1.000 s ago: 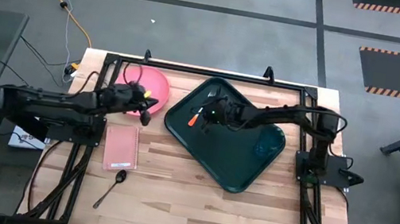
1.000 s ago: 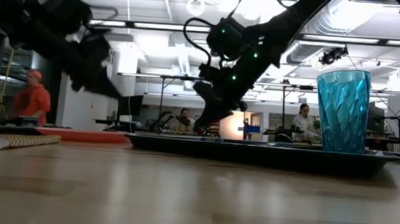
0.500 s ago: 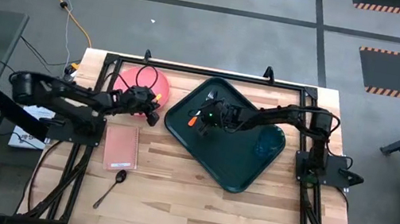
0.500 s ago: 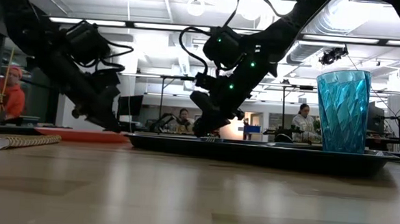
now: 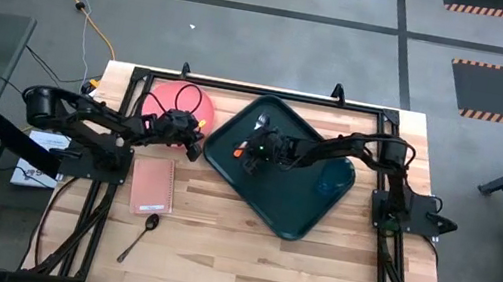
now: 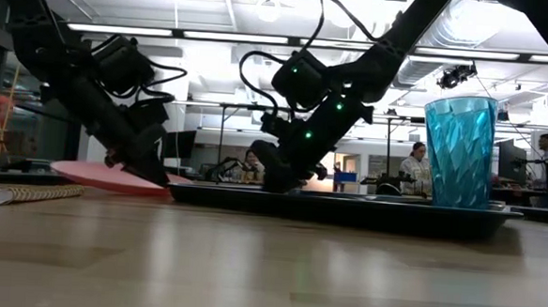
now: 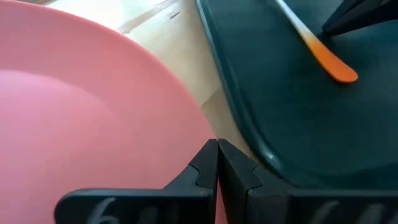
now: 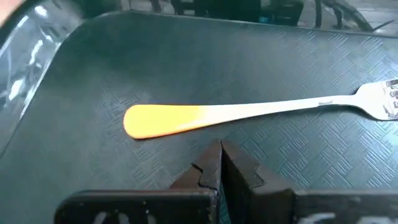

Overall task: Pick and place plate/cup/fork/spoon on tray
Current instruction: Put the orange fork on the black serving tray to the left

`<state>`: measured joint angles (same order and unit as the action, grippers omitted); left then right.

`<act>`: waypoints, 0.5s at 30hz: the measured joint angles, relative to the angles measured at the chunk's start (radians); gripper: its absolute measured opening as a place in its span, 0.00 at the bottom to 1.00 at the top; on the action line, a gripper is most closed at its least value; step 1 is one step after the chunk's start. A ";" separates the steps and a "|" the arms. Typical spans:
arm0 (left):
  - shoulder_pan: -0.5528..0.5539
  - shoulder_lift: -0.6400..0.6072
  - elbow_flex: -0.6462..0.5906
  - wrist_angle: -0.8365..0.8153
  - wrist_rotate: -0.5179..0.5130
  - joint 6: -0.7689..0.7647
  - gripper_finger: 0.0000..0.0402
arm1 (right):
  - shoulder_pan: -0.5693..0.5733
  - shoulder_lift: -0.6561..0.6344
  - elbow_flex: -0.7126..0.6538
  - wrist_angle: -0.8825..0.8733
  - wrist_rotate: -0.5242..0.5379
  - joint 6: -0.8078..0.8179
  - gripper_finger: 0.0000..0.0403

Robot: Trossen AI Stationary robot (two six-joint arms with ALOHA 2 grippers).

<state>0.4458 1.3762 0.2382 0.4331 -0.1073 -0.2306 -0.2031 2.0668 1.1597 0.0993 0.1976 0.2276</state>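
Observation:
The salmon-pink plate [image 5: 171, 103] lies at the far left, tilted in the low view. My left gripper [image 7: 217, 155] is shut at the plate's rim on the side toward the tray. The dark green tray [image 5: 286, 207] holds the teal cup [image 6: 457, 149] upright and the orange-handled fork [image 8: 249, 113] lying flat. My right gripper [image 8: 219, 155] is shut, low over the tray floor just beside the fork's orange handle [image 5: 247, 145]. The dark spoon [image 5: 140, 235] lies on the table at the near left. My left gripper presses its shut fingertips down on the plate's rim [image 7: 198, 134], on the side next to the tray. It comes slanting down from the table's left. That side of the plate is on the table and the opposite edge [image 6: 67, 167] is raised. My right gripper has its shut fingertips down on the tray's floor [image 8: 186, 163] beside the fork's orange handle, slanting down from the table's right. It does not touch the fork.
A pink rectangular slab [image 5: 153, 184] lies on the table between the plate and the spoon. The tray's left corner [image 5: 206, 142] stands close to the plate. People and desks show in the room behind the table.
My left gripper has come down onto the plate's rim, and the plate has tipped, its left edge rising off the table. My right gripper has sunk to the tray floor beside the fork. The tray with the cup has slid a little toward the table's left.

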 joint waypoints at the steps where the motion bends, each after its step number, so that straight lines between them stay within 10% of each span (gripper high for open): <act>1: 0.000 0.000 0.000 0.002 0.001 0.005 0.00 | 0.000 0.000 -0.001 0.013 -0.002 0.000 0.00; 15: -0.001 -0.036 0.009 -0.004 0.065 0.026 0.00 | 0.000 -0.004 -0.001 0.032 -0.012 0.000 0.00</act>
<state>0.4450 1.3399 0.2473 0.4295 -0.0420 -0.2050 -0.2035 2.0628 1.1584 0.1314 0.1856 0.2272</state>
